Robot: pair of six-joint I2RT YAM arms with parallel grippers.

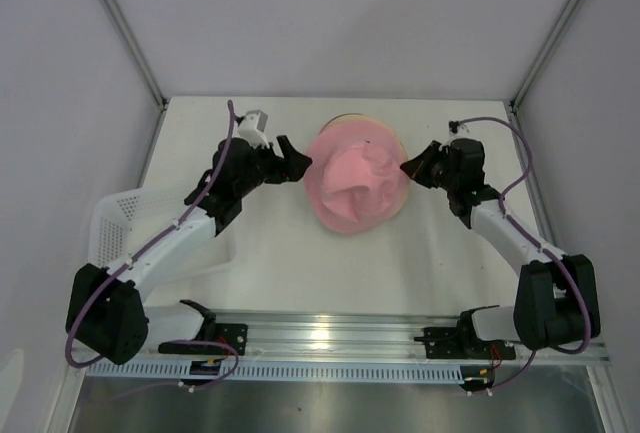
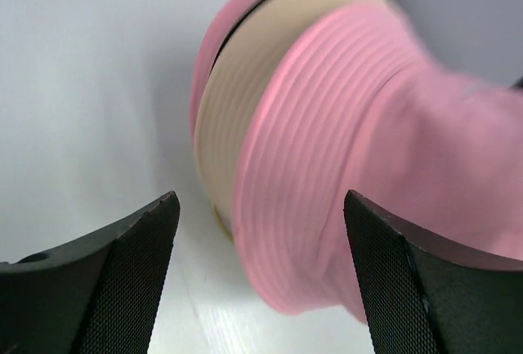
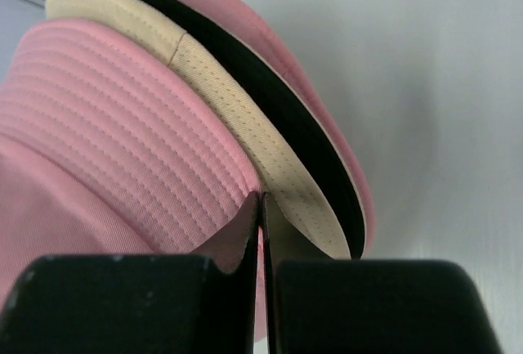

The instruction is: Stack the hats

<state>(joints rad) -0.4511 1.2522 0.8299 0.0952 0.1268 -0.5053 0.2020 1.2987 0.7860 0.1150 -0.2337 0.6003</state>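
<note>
A: Entry: stack of hats [image 1: 355, 183]. Location?

B: Far centre of the table [image 1: 270, 253], between the arms. The top pink hat [image 2: 327, 166] lies over a beige brim [image 3: 237, 117], a black brim [image 3: 270, 100] and a pink one lowest.

A: Nearest gripper?

B: The right gripper [image 1: 408, 169]: fingers pressed together, the brim edge between them, tip at the right brim edge. The left gripper [image 1: 299, 160] has its fingers spread wide, just beside the left brim, with the stack straight ahead. Round pile, no long axis.
</note>
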